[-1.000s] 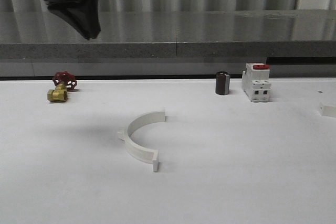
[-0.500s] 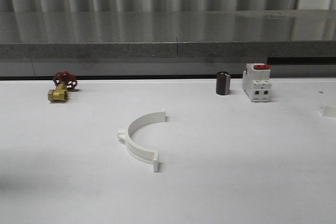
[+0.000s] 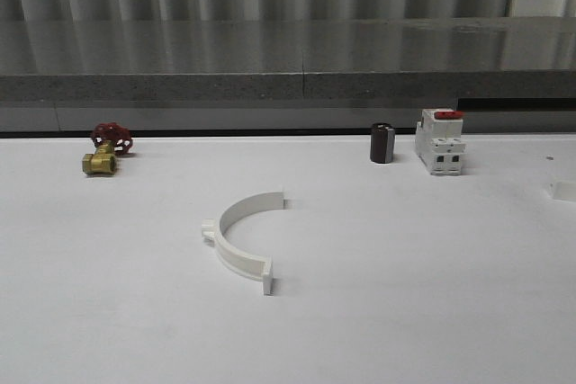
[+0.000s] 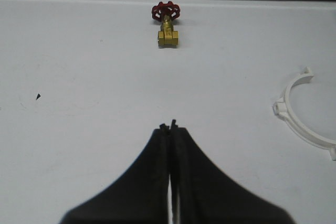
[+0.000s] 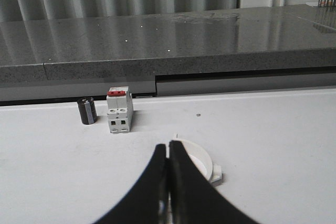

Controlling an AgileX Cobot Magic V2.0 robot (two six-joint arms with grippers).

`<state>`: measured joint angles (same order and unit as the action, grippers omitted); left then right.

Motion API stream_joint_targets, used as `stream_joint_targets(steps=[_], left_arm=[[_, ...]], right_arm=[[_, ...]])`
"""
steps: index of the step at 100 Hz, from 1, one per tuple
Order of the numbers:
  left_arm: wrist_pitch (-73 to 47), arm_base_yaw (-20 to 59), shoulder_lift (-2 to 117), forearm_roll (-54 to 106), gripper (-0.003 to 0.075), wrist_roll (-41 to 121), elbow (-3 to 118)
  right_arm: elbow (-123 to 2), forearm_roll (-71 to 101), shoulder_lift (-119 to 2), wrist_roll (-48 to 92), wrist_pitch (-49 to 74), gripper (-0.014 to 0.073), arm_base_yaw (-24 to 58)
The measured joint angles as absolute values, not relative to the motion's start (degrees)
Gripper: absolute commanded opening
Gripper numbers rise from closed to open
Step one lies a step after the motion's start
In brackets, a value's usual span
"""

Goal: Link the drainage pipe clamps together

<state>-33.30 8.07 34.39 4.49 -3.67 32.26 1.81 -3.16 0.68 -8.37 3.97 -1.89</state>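
Observation:
One white half-ring drainage pipe clamp (image 3: 225,242) lies flat mid-table, its open side facing right; it also sits at the edge of the left wrist view (image 4: 286,98). A second white clamp (image 5: 202,157) lies on the table just behind my right gripper (image 5: 168,147), partly hidden by the fingers; in the front view it is a white piece at the right edge (image 3: 562,190). My left gripper (image 4: 169,127) hovers over bare table, apart from the first clamp. Both grippers are shut with nothing between the fingers.
A brass valve with a red handwheel (image 3: 106,152) (image 4: 167,24) sits at the back left. A black cylinder (image 3: 382,143) (image 5: 86,110) and a white breaker with a red switch (image 3: 439,141) (image 5: 118,109) stand at the back right. A grey ledge (image 3: 288,87) bounds the table's far edge.
The black left gripper that hung at the front view's top left a second ago has left that view. The clamp and other objects have not moved.

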Motion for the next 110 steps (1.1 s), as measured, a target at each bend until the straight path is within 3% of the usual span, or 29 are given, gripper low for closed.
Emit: stream_joint_targets(steps=[46,66,101,110], left_arm=[[-36.5,8.1,12.3,4.1,-0.0020,-3.7,27.3],[-36.7,8.1,11.6,3.9,-0.0020,-3.7,27.2],[-36.7,8.1,11.6,3.9,-0.0020,-3.7,27.2],[-36.8,8.1,11.6,3.9,-0.0020,-3.7,27.2]], right_arm=[[1.8,-3.2,0.7,-8.4,4.1,-0.0068,-1.9],[-6.0,-3.2,-0.3,-8.4,14.9,-0.0068,-1.8],[-23.8,-3.1,-21.3,-8.4,28.4,-0.0066,-1.4],[-28.5,-3.1,-29.4,-8.4,31.7,-0.0027,-1.4]])
